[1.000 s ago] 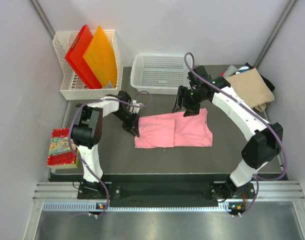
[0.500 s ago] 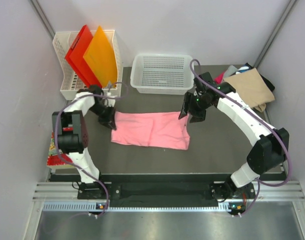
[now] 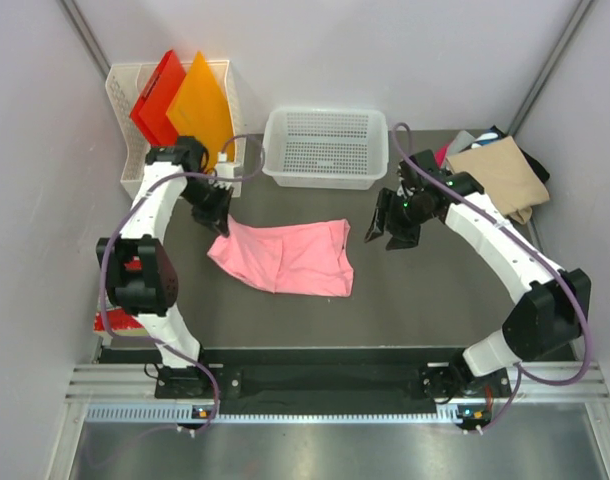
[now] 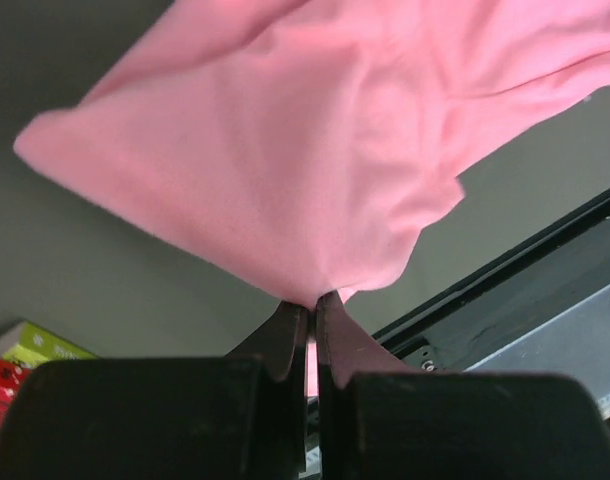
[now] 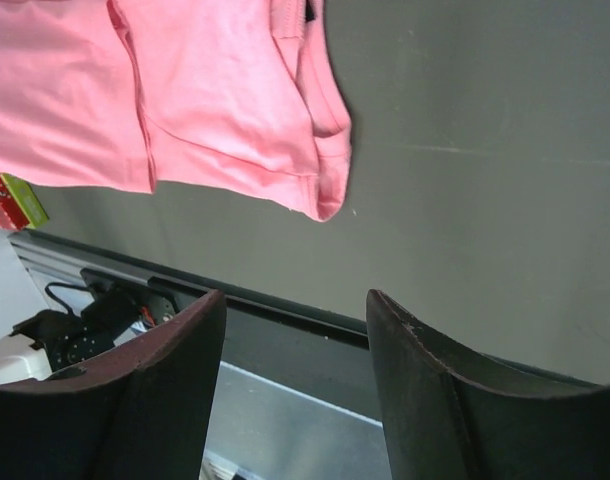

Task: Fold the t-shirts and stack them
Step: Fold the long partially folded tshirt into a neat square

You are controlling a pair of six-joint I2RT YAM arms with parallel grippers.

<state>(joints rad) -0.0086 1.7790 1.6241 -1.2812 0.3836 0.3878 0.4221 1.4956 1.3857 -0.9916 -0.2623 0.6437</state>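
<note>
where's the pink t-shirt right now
In the top view the pink t-shirt lies left of centre, in front of the white basket, one corner pinched in the left claw.

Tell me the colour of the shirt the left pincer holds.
Plain light pink; the shirt shows best in the left wrist view.

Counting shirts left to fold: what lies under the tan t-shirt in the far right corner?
Edges of black cloth, magenta cloth and grey cloth peek out from under the tan cloth t-shirt. The rest is covered, so their number is hidden.
</note>
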